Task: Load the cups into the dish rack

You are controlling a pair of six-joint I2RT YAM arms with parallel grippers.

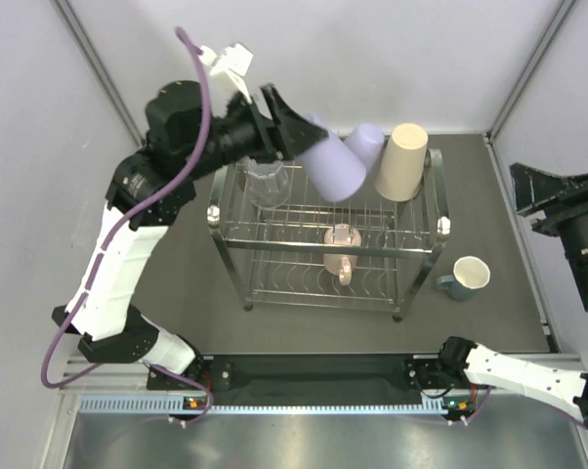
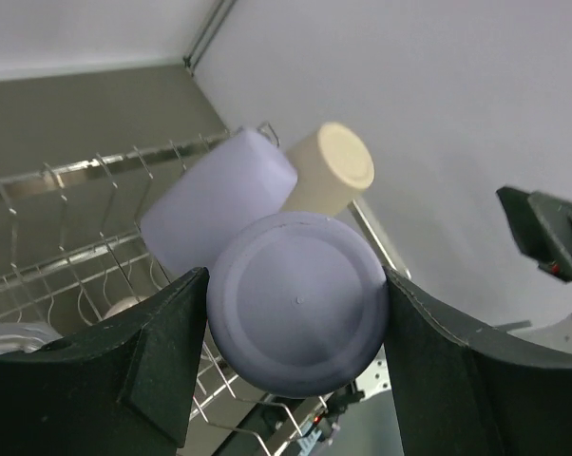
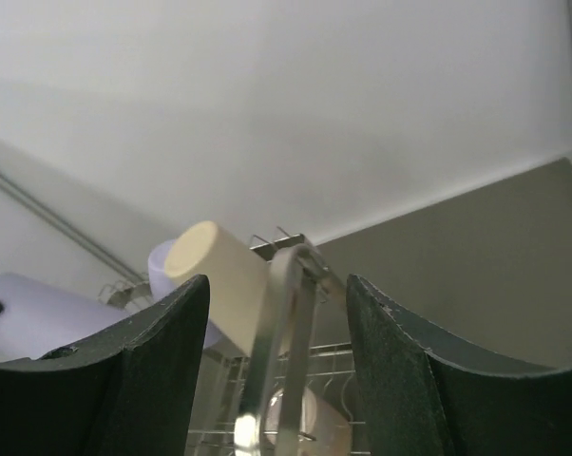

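Note:
My left gripper (image 1: 296,135) is shut on a lavender tumbler (image 1: 333,168), held tilted above the back of the dish rack (image 1: 423,249). In the left wrist view its round base (image 2: 297,302) fills the gap between both fingers. On the rack's top tier, a second lavender tumbler (image 1: 368,145) and a beige tumbler (image 1: 403,162) lean at the back, and a clear glass (image 1: 267,184) stands at the left. A pink mug (image 1: 341,250) lies lower in the middle. A teal mug (image 1: 468,277) stands on the table right of the rack. My right gripper (image 1: 530,191) is open and empty, far right.
Grey walls with metal corner posts close in the table at the back and sides. In the right wrist view, the rack's chrome side tube (image 3: 284,342) rises beyond the open fingers, with the beige tumbler (image 3: 219,277) behind it.

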